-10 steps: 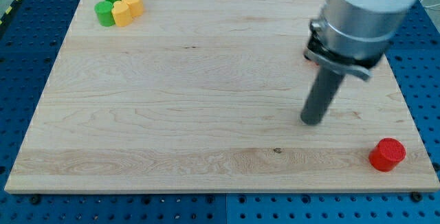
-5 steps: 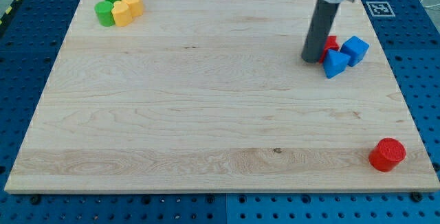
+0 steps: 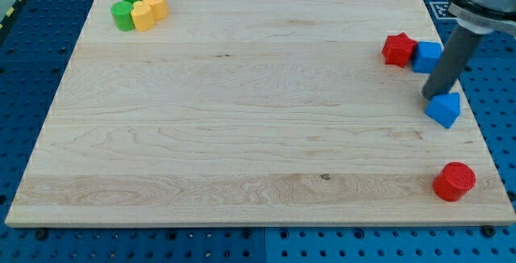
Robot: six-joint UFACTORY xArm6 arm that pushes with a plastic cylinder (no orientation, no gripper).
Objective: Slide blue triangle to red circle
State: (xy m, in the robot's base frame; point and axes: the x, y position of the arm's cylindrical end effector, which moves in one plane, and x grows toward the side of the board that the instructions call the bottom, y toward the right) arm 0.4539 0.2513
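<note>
The blue triangle lies near the board's right edge, about midway down. My tip is just above and left of it, touching or nearly touching it. The red circle stands at the board's bottom right corner, well below the triangle. The rod rises from the tip toward the view's top right.
A red block and a blue block sit together at the upper right, the blue one partly behind the rod. Two green blocks and two yellow blocks cluster at the top left corner. The wooden board lies on a blue pegboard.
My tip has moved right and down past the red and blue blocks. The blue triangle has slid down and right, away from the red and blue blocks.
</note>
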